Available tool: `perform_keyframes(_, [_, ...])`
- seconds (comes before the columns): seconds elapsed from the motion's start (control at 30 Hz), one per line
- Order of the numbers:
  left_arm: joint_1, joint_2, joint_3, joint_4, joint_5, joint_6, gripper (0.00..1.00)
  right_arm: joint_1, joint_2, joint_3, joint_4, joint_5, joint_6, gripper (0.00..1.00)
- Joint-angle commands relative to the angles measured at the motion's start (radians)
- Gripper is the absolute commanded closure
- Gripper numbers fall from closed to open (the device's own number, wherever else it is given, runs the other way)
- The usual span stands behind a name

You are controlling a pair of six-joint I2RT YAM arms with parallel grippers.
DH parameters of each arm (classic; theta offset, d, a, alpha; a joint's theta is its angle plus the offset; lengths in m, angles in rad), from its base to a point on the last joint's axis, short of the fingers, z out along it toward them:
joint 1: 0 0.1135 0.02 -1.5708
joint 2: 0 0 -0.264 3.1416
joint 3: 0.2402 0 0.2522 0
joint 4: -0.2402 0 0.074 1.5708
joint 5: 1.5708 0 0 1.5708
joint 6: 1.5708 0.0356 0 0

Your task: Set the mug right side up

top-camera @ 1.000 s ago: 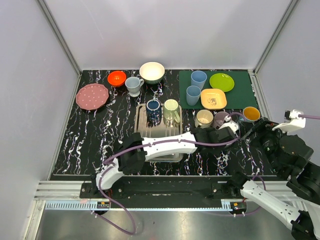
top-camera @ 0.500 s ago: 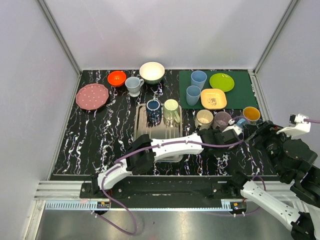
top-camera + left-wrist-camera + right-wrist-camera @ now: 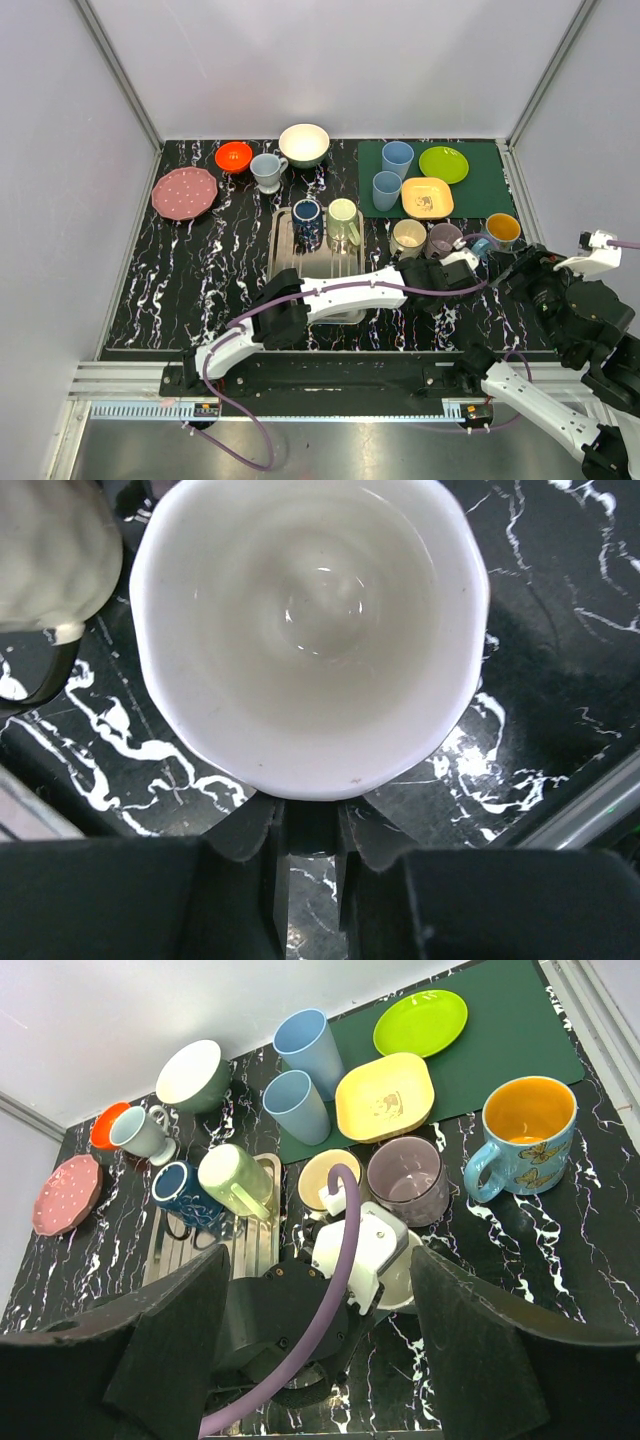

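My left pincer (image 3: 310, 825) sits at the near side of the white mug (image 3: 310, 630). Its fingers stand close together with only a narrow slot between them. The mug's rim covers their tips, so I cannot tell whether they pinch anything. My right pincer (image 3: 318, 1270) hangs spread wide with nothing in it, back from the mugs.

The mug stands on the counter (image 3: 200, 270), right of the metal tray (image 3: 255, 1245) and just in front of the cream mug (image 3: 322, 1175) and the purple mug (image 3: 405, 1178). Its long axis is upright, mouth toward the wrist camera, and the glossy inside is empty. Its handle is hidden from me. From the right wrist only a sliver of its rim shows past the left wrist housing, and in the top view the arm covers it.

The cream and purple mugs are mouth-up and empty. The butterfly mug (image 3: 525, 1130), orange inside, stands to their right, also empty. The tray holds a navy mug (image 3: 185, 1185) and a pale green mug (image 3: 235, 1182); I cannot settle which way up they are. The green mat (image 3: 500, 1040) carries two blue cups (image 3: 312, 1050), a yellow dish (image 3: 383, 1095) and a lime plate (image 3: 420, 1022).
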Motion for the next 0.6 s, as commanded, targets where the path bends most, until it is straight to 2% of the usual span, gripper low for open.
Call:
perform_keyframes(0.0, [0.011, -0.097, 0.054, -0.068, -0.077, 0.018, 1.00, 0.003, -0.009, -0.004, 0.007, 0.031, 0.010, 0.22])
perform_keyframes(0.3, [0.066, -0.113, 0.025, -0.125, 0.009, -0.005, 1.00, 0.003, -0.008, -0.009, 0.008, 0.022, 0.014, 0.21])
perform_keyframes(0.4, [0.075, -0.111, 0.023, -0.131, 0.029, -0.010, 0.92, 0.003, -0.005, -0.009, 0.008, 0.018, 0.011, 0.21])
perform_keyframes(0.47, [0.075, -0.116, 0.016, -0.133, 0.029, -0.012, 0.80, 0.003, 0.000, -0.010, 0.013, 0.018, 0.013, 0.21])
perform_keyframes(0.57, [0.075, -0.131, 0.000, -0.131, 0.038, -0.016, 0.71, 0.003, 0.000, -0.017, 0.019, 0.016, 0.011, 0.21])
